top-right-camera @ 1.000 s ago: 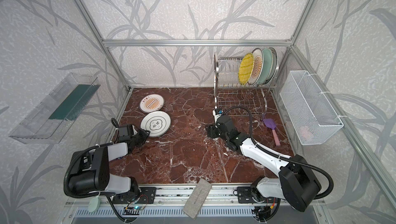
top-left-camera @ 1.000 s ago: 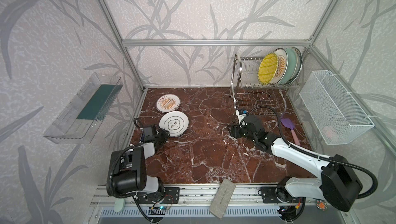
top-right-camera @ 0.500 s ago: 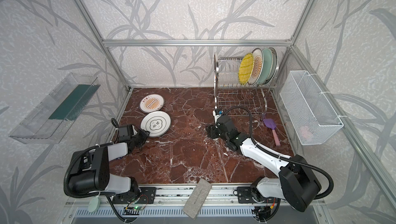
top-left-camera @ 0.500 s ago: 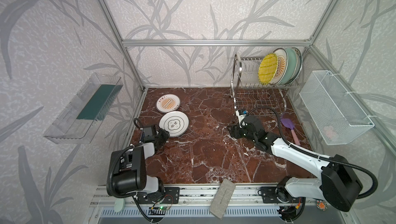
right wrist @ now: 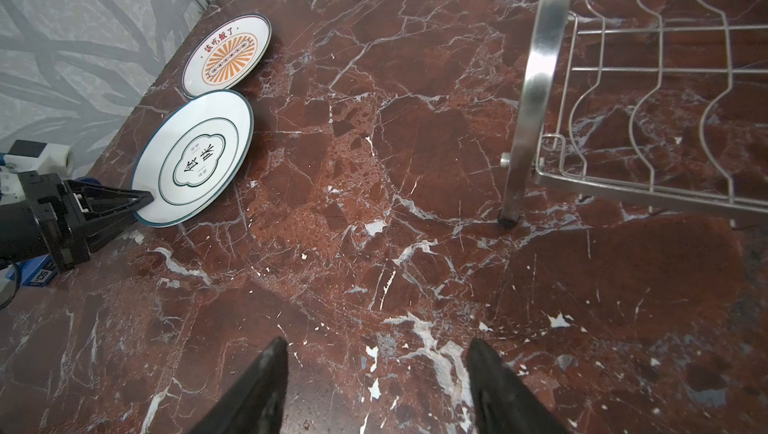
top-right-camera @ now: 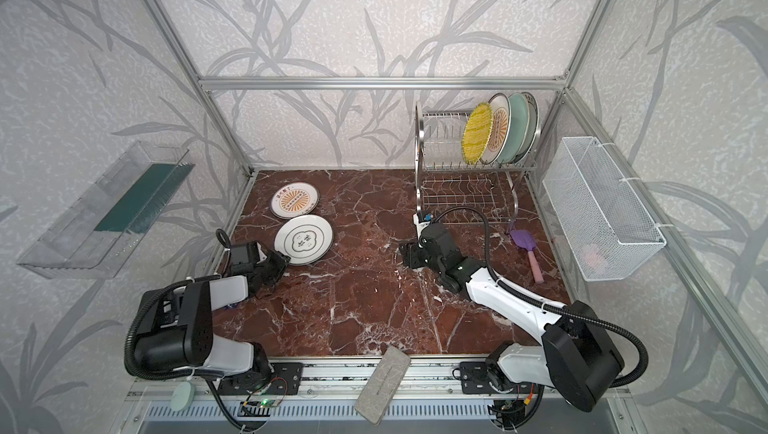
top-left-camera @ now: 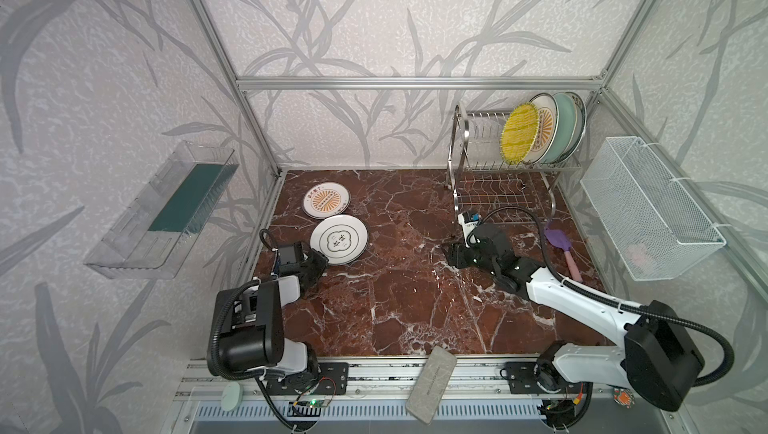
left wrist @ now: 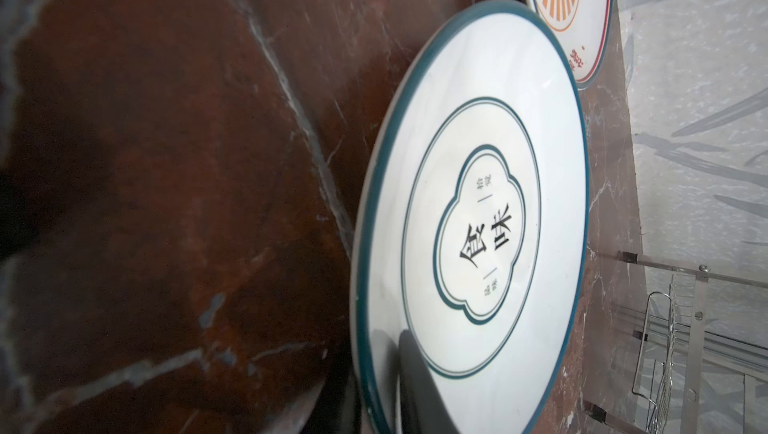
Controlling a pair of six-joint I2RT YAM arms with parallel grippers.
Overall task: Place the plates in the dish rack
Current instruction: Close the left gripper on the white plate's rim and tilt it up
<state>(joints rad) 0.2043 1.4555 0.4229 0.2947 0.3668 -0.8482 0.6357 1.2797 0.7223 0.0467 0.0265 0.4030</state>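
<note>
A teal-rimmed white plate point(top-left-camera: 339, 240) point(top-right-camera: 304, 239) point(right wrist: 195, 158) lies at the left of the marble table. My left gripper point(top-left-camera: 322, 259) point(top-right-camera: 284, 259) point(right wrist: 145, 197) is shut on its near rim. In the left wrist view one finger lies on the plate's face point(left wrist: 478, 224) and the other sits under the rim. Just behind it, a sunburst plate point(top-left-camera: 325, 200) point(left wrist: 582, 16) point(right wrist: 226, 54) lies flat. The dish rack point(top-left-camera: 498, 187) point(top-right-camera: 457, 187) point(right wrist: 648, 79) stands at the back right. Its upper tier holds a yellow plate point(top-left-camera: 519, 134), a sunburst plate point(top-left-camera: 544, 129) and a mint plate point(top-left-camera: 565, 124). My right gripper point(top-left-camera: 451, 253) point(right wrist: 376, 349) hangs open and empty over bare marble.
A purple spatula point(top-left-camera: 559, 245) lies right of the rack's front leg. On the right wall hangs a white mesh basket point(top-left-camera: 648, 212). A clear tray point(top-left-camera: 166, 212) is fixed to the left wall. A grey block point(top-left-camera: 431, 382) rests on the front rail.
The left jaws have narrowed onto the teal-rimmed plate's rim. Neither arm has visibly shifted, and the right gripper stays open.
</note>
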